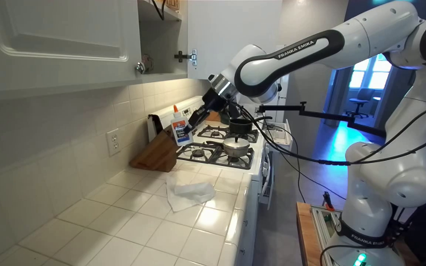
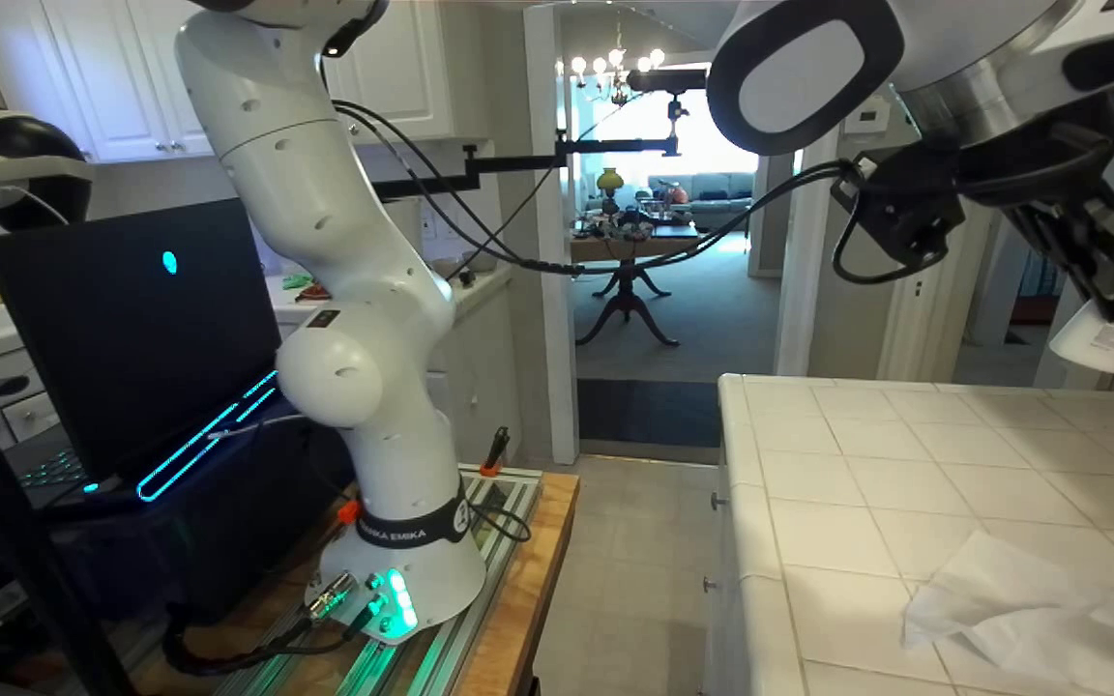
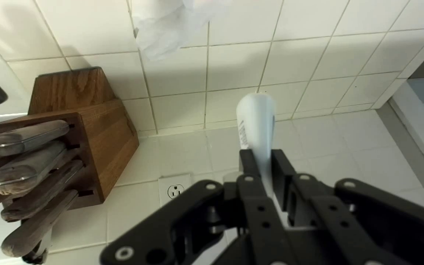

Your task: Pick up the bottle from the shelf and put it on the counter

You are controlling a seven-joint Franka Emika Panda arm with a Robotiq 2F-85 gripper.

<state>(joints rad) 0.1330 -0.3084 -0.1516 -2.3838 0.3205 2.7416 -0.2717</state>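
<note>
**Held bottle (image 1: 179, 130): long axis tilted, base apart from the bench (image 1: 135, 221)**

Jaws: narrowed onto the bottle. In the wrist view they bracket the pale body, one on each flank, and the base end projects past their tips.

Location: the bottle hangs in mid-air, out of the shelf (image 1: 161, 40) and below it. In an exterior view it overlaps the upper end of the knife block (image 1: 157, 151); the wrist view shows a gap between the two.

Controlling relation: bottle axis to bench surface. The orange tip (image 1: 176, 108) is up and the base down, but the axis is not plumb. Both exterior views show the lean: upper end toward the backsplash (image 1: 94, 166), base offset toward the front edge. The single arm (image 1: 379, 33) reaches in from the front-edge side, so the jaws hold the bottle from there and from above.

Next step (judged): the pick appears complete; the placing remains. The arm should turn the bottle until its base faces the bench squarely, then lower it away from the crumpled sheet (image 1: 192, 194).

Caution: at this tilt the backsplash-side rim of the base would likely touch first, and the bottle could pivot in the jaws or topple on release. The height of the base over the bench cannot be told from the views.
</note>
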